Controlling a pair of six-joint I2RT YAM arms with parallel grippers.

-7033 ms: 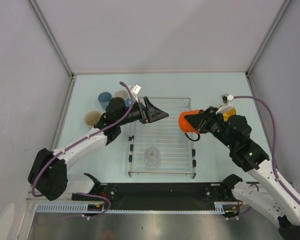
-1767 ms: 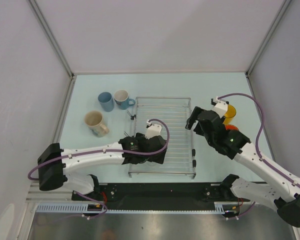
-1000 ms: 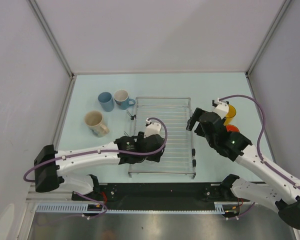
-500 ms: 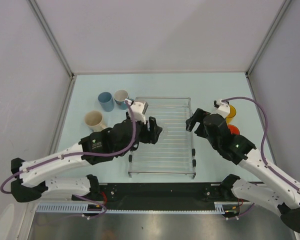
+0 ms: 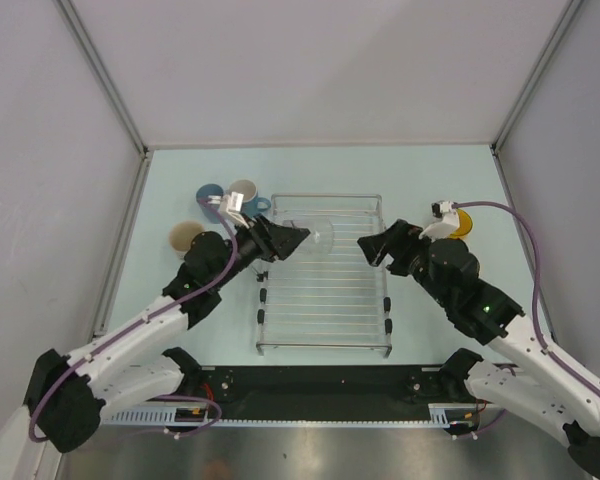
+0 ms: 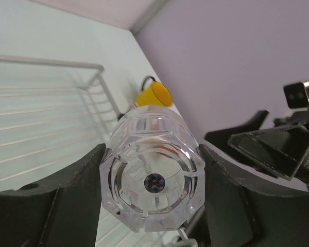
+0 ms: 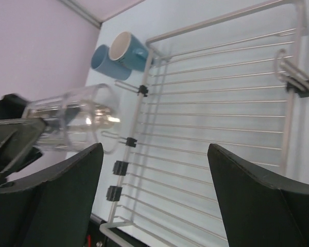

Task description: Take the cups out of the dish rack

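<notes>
From the top camera: one dish rack (image 5: 325, 300) in the middle of the table, nothing standing on it. The left gripper (image 5: 298, 240) is clamped on the one clear glass (image 5: 318, 238), holding it sideways in the air over the rack's far left part. Left of the rack I count two blue cups (image 5: 210, 195), touching each other, plus one beige cup (image 5: 185, 237) a bit nearer. One yellow cup (image 5: 460, 222) sits to the right of the rack. The right gripper (image 5: 373, 248) hovers at the rack's right edge, fingers spread, nothing in them.

Left wrist cam: the glass (image 6: 152, 180) fills the middle, bottom toward the lens, pinched between both fingers (image 6: 77, 180). Behind it are the rack (image 6: 41, 128) and the yellow cup (image 6: 153, 95), standing upright just past the rack's corner.

Right wrist cam: right gripper (image 7: 153, 149) wide apart and empty above the rack (image 7: 221, 118). The glass (image 7: 72, 121) is over on the left, and both blue cups (image 7: 105, 62) are beyond the rack's far left corner.
</notes>
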